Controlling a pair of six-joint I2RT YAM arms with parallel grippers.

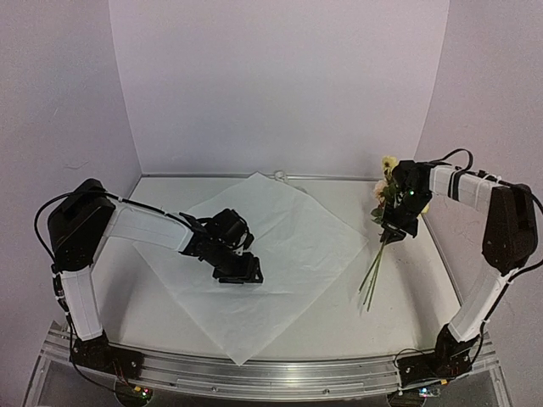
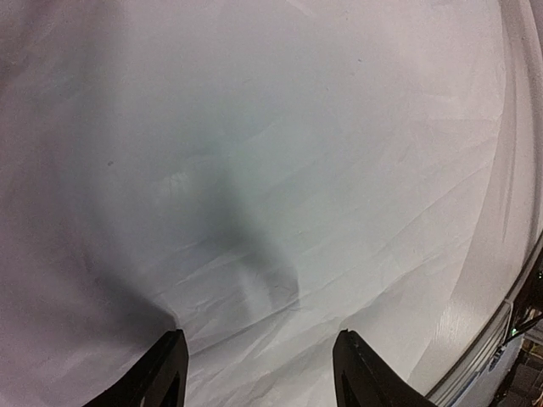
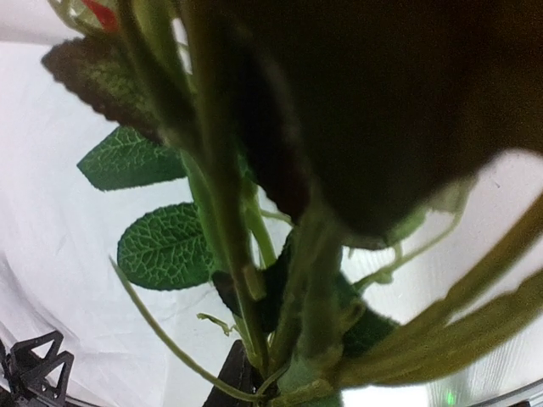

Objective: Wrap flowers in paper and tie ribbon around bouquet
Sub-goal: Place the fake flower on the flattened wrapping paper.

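The paper (image 1: pixel 280 246) is spread flat on the counter (image 1: pixel 399 297), under the wide-open left pincer (image 1: pixel 237 273). The flowers (image 1: pixel 386 199) are held by the closed right pincer (image 1: pixel 392 225) beside the sheet; wrapping and tying are judged not yet begun, and no ribbon is seen.

Paper (image 1: pixel 280 246): white, slightly translucent, marked with fine crease lines; a grey shadow falls across it in the left wrist view. Flowers (image 1: pixel 389 182): pale yellow and pinkish blossoms, thin green stems, dark green leaves with a net of lighter veins. Counter (image 1: pixel 407 288): off-white. Walls (image 1: pixel 280 85): pale lilac-white. Left gripper (image 1: pixel 240 270) and right gripper (image 1: pixel 399 220): black. Arms (image 1: pixel 140 227): white link covers with black joints. Front rail (image 1: pixel 280 373): bare silver metal.
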